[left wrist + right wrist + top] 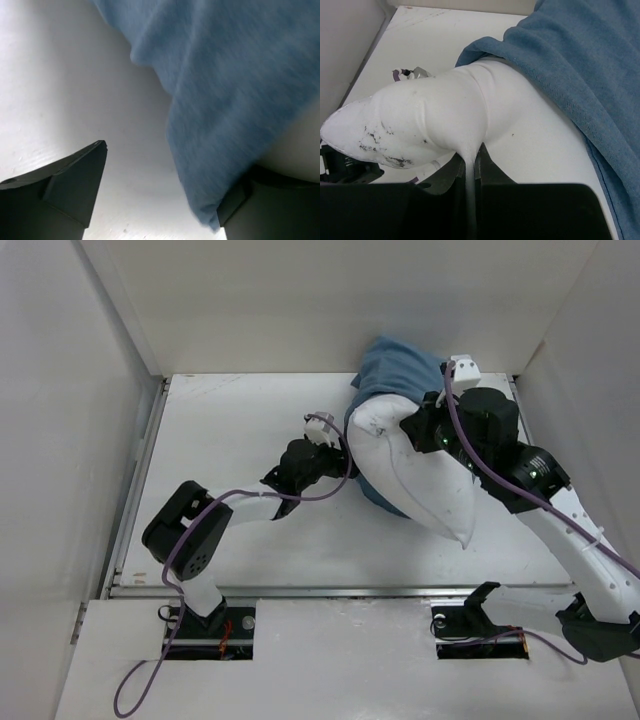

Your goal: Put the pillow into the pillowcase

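Observation:
The white pillow is held up slantwise over the table's back right. Its far end is under the blue pillowcase and its near corner sticks out toward the front. My right gripper is shut on a pinched fold of the pillow, right at the pillowcase's edge; the fold runs between its jaws. My left gripper is at the pillow's left side, low over the table. It is open, and a blue pillowcase edge hangs against its right finger.
White enclosure walls stand close on the left, back and right. The pillowcase bunches against the back wall. The table's front edge runs just ahead of the arm bases. A purple cable loops along the left arm.

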